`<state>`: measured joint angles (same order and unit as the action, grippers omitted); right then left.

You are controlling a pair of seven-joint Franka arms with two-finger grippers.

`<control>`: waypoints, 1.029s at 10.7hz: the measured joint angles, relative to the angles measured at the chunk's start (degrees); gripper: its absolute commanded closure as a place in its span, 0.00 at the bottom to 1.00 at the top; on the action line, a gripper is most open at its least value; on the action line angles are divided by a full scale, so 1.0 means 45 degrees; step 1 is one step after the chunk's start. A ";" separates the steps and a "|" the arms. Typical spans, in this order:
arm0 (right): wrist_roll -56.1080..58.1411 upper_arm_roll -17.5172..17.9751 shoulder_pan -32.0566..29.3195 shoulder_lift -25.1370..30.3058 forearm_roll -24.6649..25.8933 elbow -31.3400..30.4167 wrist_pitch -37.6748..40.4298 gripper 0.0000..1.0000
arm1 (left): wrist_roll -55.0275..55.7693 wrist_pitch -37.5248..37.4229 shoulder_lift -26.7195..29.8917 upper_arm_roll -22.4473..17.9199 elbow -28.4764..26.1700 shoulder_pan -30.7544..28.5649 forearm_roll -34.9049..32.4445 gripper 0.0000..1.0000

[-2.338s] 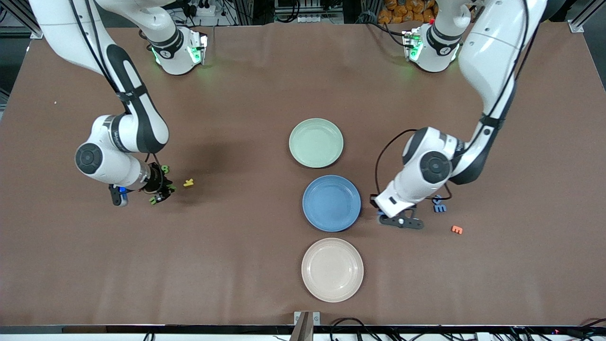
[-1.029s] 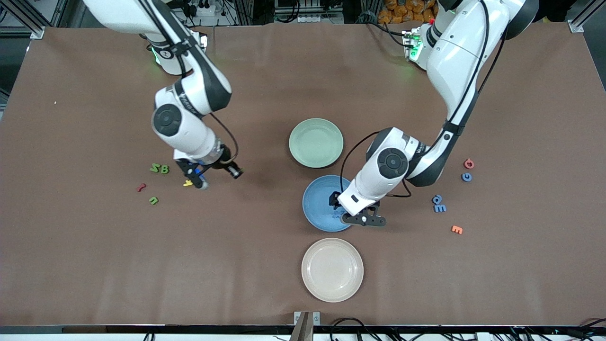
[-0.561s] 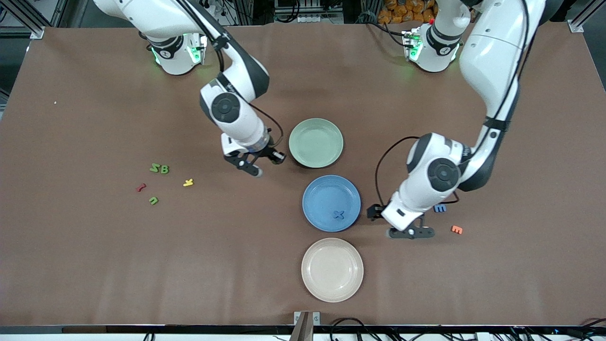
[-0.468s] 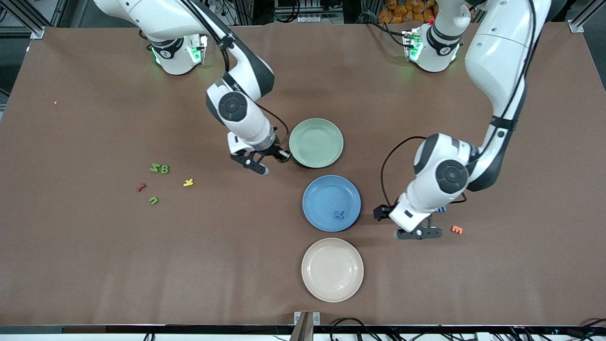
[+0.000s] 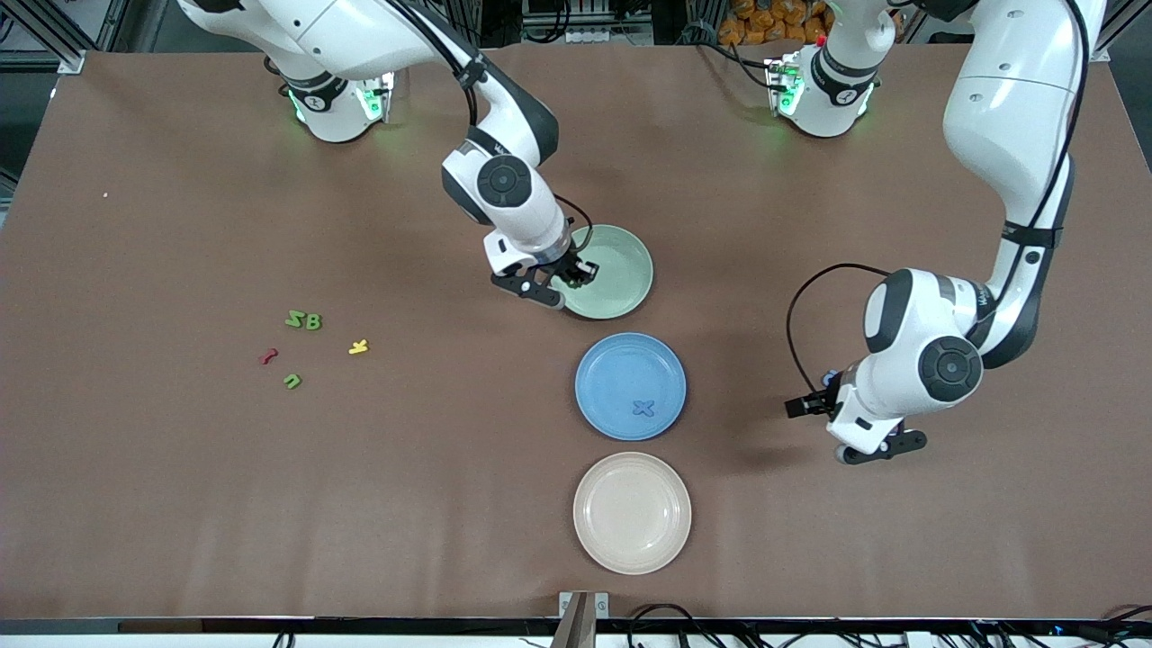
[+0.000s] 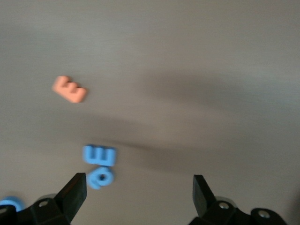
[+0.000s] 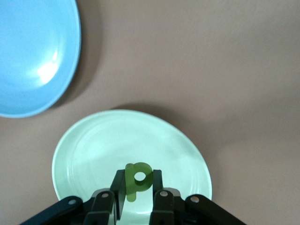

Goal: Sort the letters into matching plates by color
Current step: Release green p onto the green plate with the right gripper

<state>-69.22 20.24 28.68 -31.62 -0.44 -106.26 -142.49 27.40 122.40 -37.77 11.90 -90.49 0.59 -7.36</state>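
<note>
One small blue foam letter X point(image 5: 642, 408) already lies in the bright blue round plate point(image 5: 605, 364). The right gripper point(image 5: 570, 279) hangs over the pale green round plate point(image 5: 621, 261), just farther from the front camera than the blue plate, fingers clamped on a dark green foam letter point(image 7: 137, 179) not yet released.

Three dark green letters point(image 5: 303, 320) lie well apart from the blue plate toward the right arm's end of the tabletop point(image 5: 180, 504), mixed with a red letter point(image 5: 267, 356) and a yellow letter point(image 5: 358, 346).

The left gripper point(image 6: 139, 194), fingers spread and empty, hovers toward the left arm's end, over blue letters point(image 6: 99, 155) and an orange letter E point(image 6: 69, 89). The beige plate point(image 5: 632, 513), nearer the camera, obstructs nothing.
</note>
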 measured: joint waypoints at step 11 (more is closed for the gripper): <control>0.0013 0.0520 -0.0501 -0.0012 0.0125 0.0292 0.0413 0.00 | 0.1333 0.3283 0.0011 -0.0376 -0.2948 -0.0816 -0.1466 0.00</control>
<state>-69.17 22.58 26.42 -31.68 0.12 -104.94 -140.63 33.40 137.17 -37.72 10.21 -103.76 -3.08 -13.96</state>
